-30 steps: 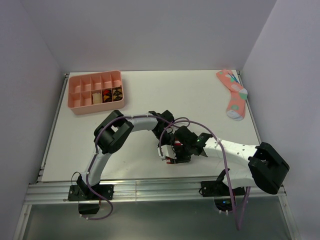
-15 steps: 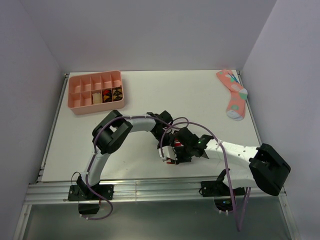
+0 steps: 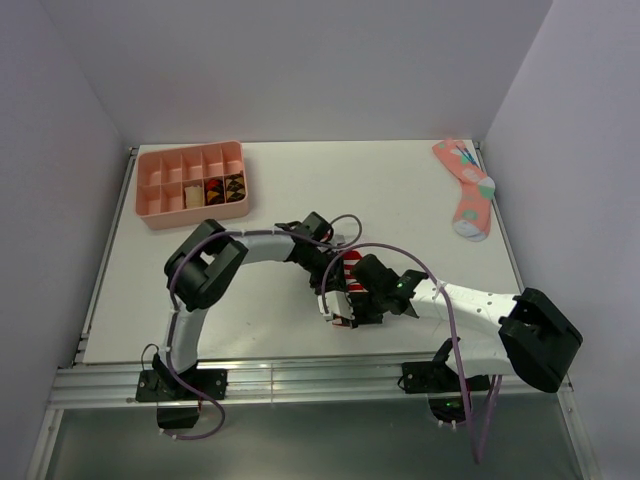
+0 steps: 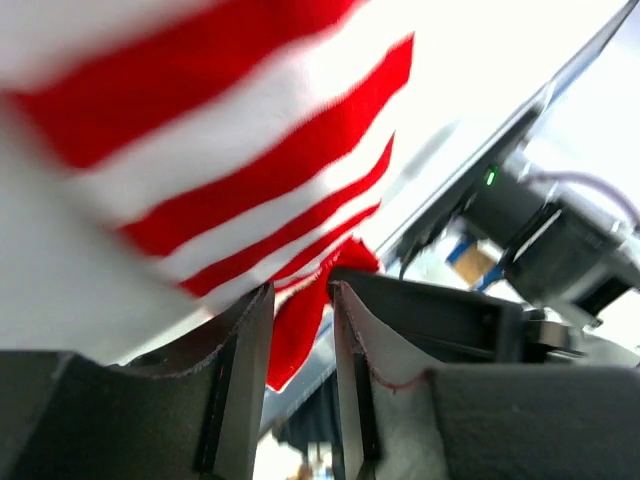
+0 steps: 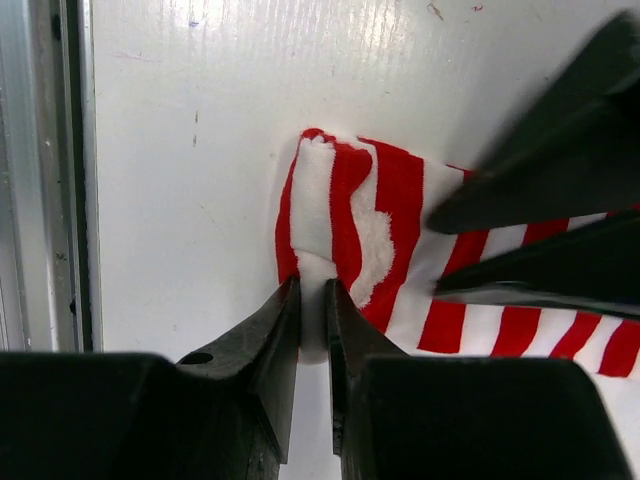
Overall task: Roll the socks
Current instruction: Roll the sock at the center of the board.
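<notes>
Red-and-white sock (image 3: 347,266) newly drawn out: right end effector (image 5: 311,289) has pinched its edge, left end effector (image 4: 300,292) is loosening, hold unclear; rolling barely begun.

A white table (image 3: 400,200) stands inside a booth of plain pale lavender walls (image 3: 300,70), under even light. A silver metal rail (image 3: 300,380) runs along its near edge.

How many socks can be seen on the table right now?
2: a red-and-white striped sock between the robot arms, near centre; a pink patterned sock at the far right edge. Others may hide under the arms.
</notes>
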{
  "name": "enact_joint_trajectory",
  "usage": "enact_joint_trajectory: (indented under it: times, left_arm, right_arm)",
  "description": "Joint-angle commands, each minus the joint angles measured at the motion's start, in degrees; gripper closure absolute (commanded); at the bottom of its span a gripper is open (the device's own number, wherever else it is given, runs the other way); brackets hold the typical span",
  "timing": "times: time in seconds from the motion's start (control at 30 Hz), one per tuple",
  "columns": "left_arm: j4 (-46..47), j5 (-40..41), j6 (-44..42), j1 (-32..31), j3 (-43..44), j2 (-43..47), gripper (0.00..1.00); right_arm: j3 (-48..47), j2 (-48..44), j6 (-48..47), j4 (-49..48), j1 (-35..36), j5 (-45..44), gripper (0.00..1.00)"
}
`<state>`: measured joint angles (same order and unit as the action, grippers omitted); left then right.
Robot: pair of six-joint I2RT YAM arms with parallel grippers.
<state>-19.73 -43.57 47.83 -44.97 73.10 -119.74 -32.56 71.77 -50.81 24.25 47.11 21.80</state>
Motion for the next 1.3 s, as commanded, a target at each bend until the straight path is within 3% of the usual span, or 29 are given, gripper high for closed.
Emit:
enact_joint_trajectory:
  times: [0.0,0.33,0.67,0.83,1.27]
  left_arm:
    - [4.0,7.62,0.33,3.22,-0.24,4.16,0.64]
    - [-4.62,13.77,-6.35,6.74,5.91,2.94,0.62]
    - [-7.77,10.26,-9.51,7.27,8.19,-1.1,0.6]
    - [-12.88,15.0,-11.62,7.27,11.36,-3.12,0.61]
    - [-15.08,17.82,-13.38,6.47,15.14,-5.85,0.61]
  right_arm:
    - [1.8,1.53,0.18,2.38,-0.09,-1.24,0.81]
    - [1.44,1.97,0.18,2.73,-0.09,-1.5,0.81]
    - [0.92,2.33,0.18,3.0,-0.18,-1.85,0.81]
    - [0.83,2.24,0.27,3.26,-0.18,-1.68,0.81]
    - [0.65,2.15,0.27,3.7,-0.18,-1.59,0.81]
